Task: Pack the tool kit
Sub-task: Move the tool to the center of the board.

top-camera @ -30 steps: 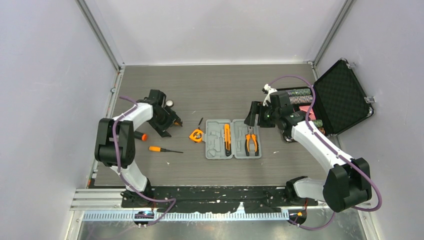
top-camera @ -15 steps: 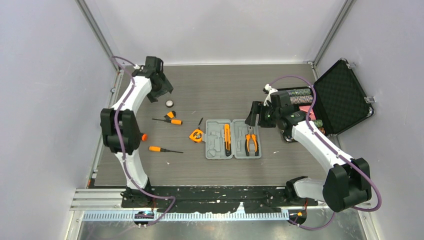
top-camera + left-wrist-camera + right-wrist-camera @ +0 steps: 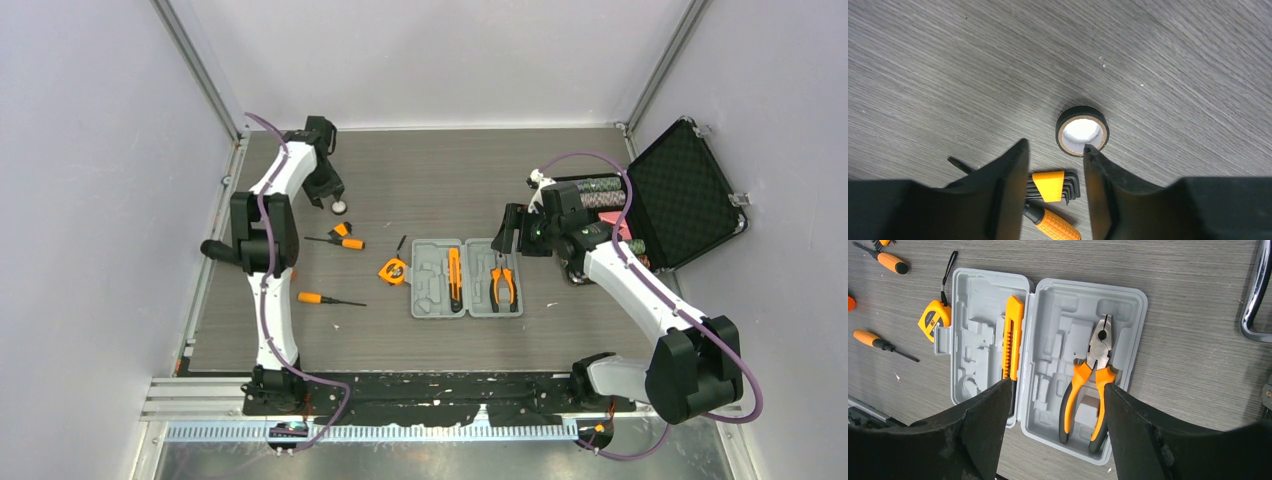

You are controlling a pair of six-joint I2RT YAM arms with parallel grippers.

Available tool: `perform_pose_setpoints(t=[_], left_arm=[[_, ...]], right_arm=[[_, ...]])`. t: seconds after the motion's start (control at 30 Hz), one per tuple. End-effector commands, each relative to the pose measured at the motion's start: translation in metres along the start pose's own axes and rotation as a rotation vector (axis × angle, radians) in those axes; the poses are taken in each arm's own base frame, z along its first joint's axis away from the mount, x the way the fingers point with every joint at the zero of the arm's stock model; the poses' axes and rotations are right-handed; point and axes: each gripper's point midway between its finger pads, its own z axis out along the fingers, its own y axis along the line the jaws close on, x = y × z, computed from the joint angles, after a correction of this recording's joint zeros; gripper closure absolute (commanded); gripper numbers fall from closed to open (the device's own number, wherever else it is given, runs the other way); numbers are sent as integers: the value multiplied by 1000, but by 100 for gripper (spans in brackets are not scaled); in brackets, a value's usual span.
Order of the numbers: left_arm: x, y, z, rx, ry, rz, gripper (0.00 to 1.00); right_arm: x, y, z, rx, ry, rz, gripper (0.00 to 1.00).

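The grey tool case (image 3: pixel 432 283) lies open at mid table, also in the right wrist view (image 3: pixel 1058 300). Orange-and-black pliers (image 3: pixel 503 283) (image 3: pixel 1088 385) sit in its right half and an orange utility knife (image 3: pixel 454 278) (image 3: pixel 1012 337) in its left half. The tape measure (image 3: pixel 394 270) (image 3: pixel 934 315) lies against the case's left edge. Two screwdrivers (image 3: pixel 322 299) (image 3: pixel 342 242) and a hex key set (image 3: pixel 1054 186) lie to the left. My left gripper (image 3: pixel 330 195) (image 3: pixel 1055 145) is open and empty, just above a tape roll (image 3: pixel 1082 131). My right gripper (image 3: pixel 505 232) (image 3: pixel 1057 385) is open, above the case.
A larger black foam-lined case (image 3: pixel 680 195) with poker chips stands open at the right; its chrome handle (image 3: pixel 1255 290) shows in the right wrist view. The enclosure walls stand close on the left and at the back.
My left arm swung from the hex keys toward the back left corner, then came down beside the tape roll. The hex keys and short screwdriver are now uncovered. The right arm has not moved.
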Motion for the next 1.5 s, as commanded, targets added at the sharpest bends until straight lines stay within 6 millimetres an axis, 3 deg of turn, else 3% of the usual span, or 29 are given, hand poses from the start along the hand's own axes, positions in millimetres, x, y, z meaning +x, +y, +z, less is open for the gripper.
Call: perform_pose_setpoints(t=[0.0,0.1,0.17,0.33,0.47,0.67,0.83,1.13,1.47], left_arm=[[-8,2,-10,-21,2,-10,60],[-3,2,-12,-15,32,-5,71],[-1,2,-14,-17,42,-4,73],[2,-2,-16,-3,53,-3,67],[1,-19,-12,83,44,4,62],[-23,-48,-21,233,-66,-4,62],[-15,-64,-12,296,-2,-32,59],[17,-54,8,268,94,-70,57],[45,-38,6,231,145,-66,57]], right_arm=[[-9,1,-5,-3,-35,-15,28],[-10,1,-5,-3,-37,-15,28],[-9,1,-5,-3,-36,-16,28],[-7,1,-4,-7,-27,-14,28],[-5,0,-3,-11,-26,-15,28],[0,-3,-4,-2,-25,-18,28],[0,-5,-5,0,-25,-13,28],[1,-8,-8,9,-31,-11,28],[1,-6,-10,-1,-36,-9,28]])
